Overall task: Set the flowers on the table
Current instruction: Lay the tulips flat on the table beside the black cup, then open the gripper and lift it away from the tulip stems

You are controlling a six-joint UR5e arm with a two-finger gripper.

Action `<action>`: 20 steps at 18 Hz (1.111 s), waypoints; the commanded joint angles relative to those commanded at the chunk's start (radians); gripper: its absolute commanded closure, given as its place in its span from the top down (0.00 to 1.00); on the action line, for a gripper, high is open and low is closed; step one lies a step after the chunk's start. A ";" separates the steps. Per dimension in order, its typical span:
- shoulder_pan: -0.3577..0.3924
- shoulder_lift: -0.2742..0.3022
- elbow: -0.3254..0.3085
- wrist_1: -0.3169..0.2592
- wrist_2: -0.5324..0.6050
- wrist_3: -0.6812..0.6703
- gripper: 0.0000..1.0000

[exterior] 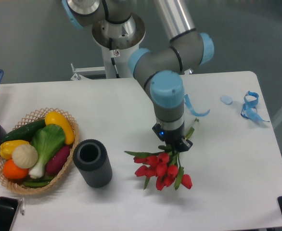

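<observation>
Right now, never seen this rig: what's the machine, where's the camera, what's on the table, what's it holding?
It is one jointed robot arm bolted behind a white table, with a two-finger claw at its tip. The single picture comes from a fixed camera looking down at the table from the front. The claw is closed on the stems of a bunch of red tulips, held low over the table; whether the flowers touch it I cannot tell. To the left stand a dark ribbed cylinder and a wicker basket of toy vegetables. A blue ribbon lies near the far right corner, and a phone near the front left.
</observation>
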 joint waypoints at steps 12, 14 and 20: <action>-0.009 0.018 0.021 0.110 -0.012 -0.017 1.00; -0.005 0.049 0.034 0.124 -0.012 -0.018 1.00; 0.052 0.156 0.121 0.086 -0.011 -0.009 1.00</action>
